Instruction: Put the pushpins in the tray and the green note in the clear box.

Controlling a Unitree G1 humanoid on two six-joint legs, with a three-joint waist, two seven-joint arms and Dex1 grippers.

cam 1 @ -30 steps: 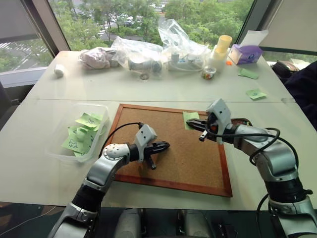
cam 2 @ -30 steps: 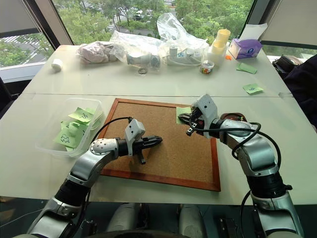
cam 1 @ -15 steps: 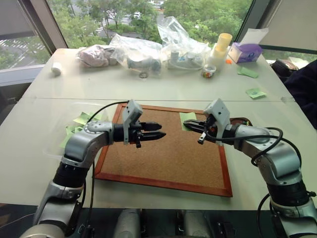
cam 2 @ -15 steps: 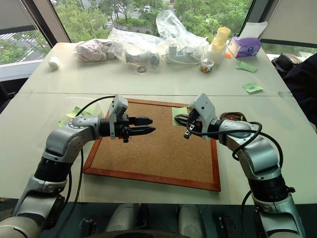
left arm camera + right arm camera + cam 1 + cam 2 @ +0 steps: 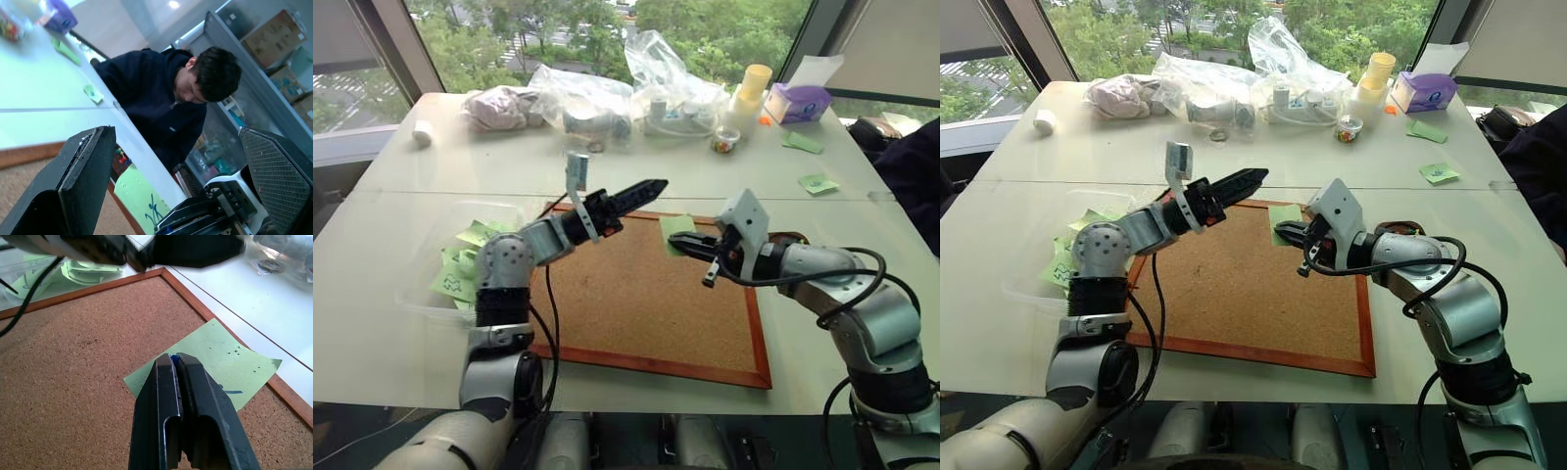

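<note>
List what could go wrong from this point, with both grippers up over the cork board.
1. The right gripper is shut on something tiny and blue above the green note; a small pin could slip before reaching the tray.
2. The note lies on the cork board, maybe loose, and could shift.
3. The open left gripper points toward the right one, so they might collide.

Pale white table (image 5: 401, 323) beneath broad windows (image 5: 509, 39) onto sunlit green trees (image 5: 705, 29)
</note>
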